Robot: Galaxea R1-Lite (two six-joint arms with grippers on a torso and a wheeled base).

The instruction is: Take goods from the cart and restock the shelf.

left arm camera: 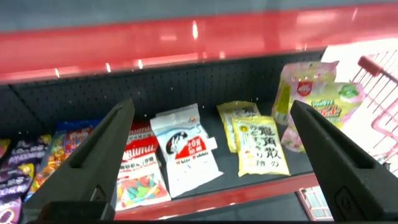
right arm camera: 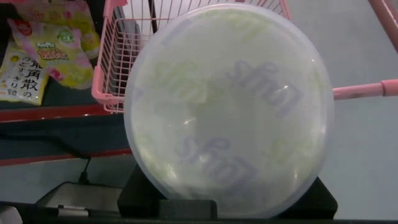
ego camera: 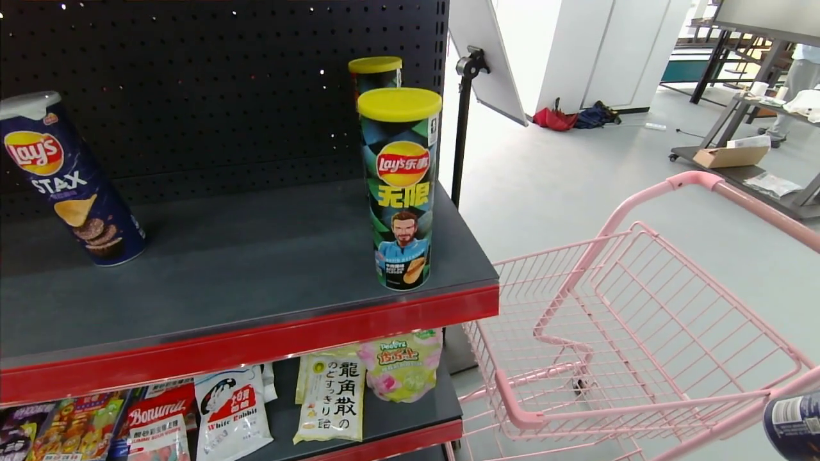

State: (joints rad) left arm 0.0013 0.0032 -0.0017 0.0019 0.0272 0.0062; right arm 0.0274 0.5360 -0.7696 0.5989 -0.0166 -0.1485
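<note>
Shelf (ego camera: 256,282): top board is up above the L jaws, w/ room left for more cans. Pink cart (ego camera: 695,179) sits just past the R jaws, beside the shelf. R jaws are clamped on a chip can (right arm camera: 227,112), prob. next to go up. Green can (ego camera: 402,192) by the edge may block it. L jaws are wide apart, holding nothing, facing snack bags (left arm camera: 186,149).

- Ahead of the left pincer (left arm camera: 211,106), a row of bags (left arm camera: 186,149) lies on the lower shelf (left arm camera: 249,191).
- The upper board (ego camera: 243,282) sits over that shelf and the bags.
- On the board, a leaning can (ego camera: 70,179) sits at the left end; at the right end the front can (ego camera: 402,192) stands before the rear can (ego camera: 376,73).
- The cart (ego camera: 640,301) stands right of the shelf, to the pincer's right.
- A fourth can (ego camera: 792,426) hangs over the cart's near rim.
</note>
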